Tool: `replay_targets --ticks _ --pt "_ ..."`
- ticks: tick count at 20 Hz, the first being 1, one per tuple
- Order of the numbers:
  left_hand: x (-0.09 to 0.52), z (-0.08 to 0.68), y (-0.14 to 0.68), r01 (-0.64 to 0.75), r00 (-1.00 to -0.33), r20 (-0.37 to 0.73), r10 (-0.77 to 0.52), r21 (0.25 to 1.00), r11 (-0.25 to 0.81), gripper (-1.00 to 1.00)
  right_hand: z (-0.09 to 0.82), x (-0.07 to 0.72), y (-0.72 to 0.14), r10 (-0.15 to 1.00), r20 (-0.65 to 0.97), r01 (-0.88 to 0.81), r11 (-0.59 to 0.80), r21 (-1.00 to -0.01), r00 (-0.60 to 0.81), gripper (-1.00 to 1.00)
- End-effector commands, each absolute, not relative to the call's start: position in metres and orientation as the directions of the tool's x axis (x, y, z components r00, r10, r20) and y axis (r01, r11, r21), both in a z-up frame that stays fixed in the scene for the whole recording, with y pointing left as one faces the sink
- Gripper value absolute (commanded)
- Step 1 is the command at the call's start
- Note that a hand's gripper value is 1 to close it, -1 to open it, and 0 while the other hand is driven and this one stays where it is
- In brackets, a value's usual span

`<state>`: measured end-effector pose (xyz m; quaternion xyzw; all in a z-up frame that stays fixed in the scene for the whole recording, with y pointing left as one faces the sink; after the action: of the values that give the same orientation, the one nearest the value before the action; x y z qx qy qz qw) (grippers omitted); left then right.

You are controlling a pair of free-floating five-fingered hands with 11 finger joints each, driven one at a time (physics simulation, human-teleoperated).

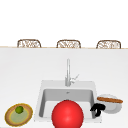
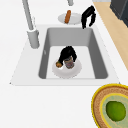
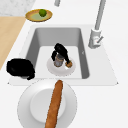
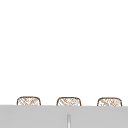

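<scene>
Two black hands at a white kitchen sink, one down in the basin, one at its right rim.

On the counter's front left corner a woven plate [image 1: 10, 117] carries a green lime [image 1: 19, 109]. In the sink [image 2: 98, 62], the left hand [image 2: 67, 53] curls its fingers round a small dark cup [image 2: 68, 62] standing on a white plate [image 2: 75, 71] on the basin floor, a small brown piece [image 2: 58, 64] touching the plate's faucet side. A red ball [image 1: 67, 114] blocks the basin in the front view. The right hand [image 1: 98, 108] hovers over the sink's right rim, fingers curled, holding nothing. Just beside it, on the counter, a white bowl [image 3: 27, 100] bears a long bread stick [image 3: 53, 105].
</scene>
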<state>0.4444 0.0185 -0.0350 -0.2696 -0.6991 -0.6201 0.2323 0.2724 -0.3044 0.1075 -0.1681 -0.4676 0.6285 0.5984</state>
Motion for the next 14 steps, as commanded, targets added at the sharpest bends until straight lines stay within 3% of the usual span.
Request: replay_targets --ticks 1,8,10,14 --pt "0.444 -0.042 0.025 0.689 -0.725 0.682 0.102 0.718 0.100 1.00 0.107 0.272 -0.304 0.909 0.348 -0.595 0.154 -0.789 -0.227 0.00" --pt "0.447 -0.036 0.021 0.601 -0.799 0.590 0.116 0.787 0.138 1.00 0.107 0.272 -0.304 0.909 0.348 -0.595 0.154 -0.789 -0.227 0.00" --pt "0.446 -0.022 0.023 0.538 -0.842 0.521 0.137 0.829 0.156 1.00 0.107 0.272 -0.304 0.909 0.348 -0.595 0.154 -0.789 -0.227 0.00" --pt "0.439 -0.002 0.036 0.538 -0.843 0.528 0.104 0.834 0.123 1.00 0.107 0.272 -0.304 0.909 0.348 -0.595 0.154 -0.789 -0.227 0.00"
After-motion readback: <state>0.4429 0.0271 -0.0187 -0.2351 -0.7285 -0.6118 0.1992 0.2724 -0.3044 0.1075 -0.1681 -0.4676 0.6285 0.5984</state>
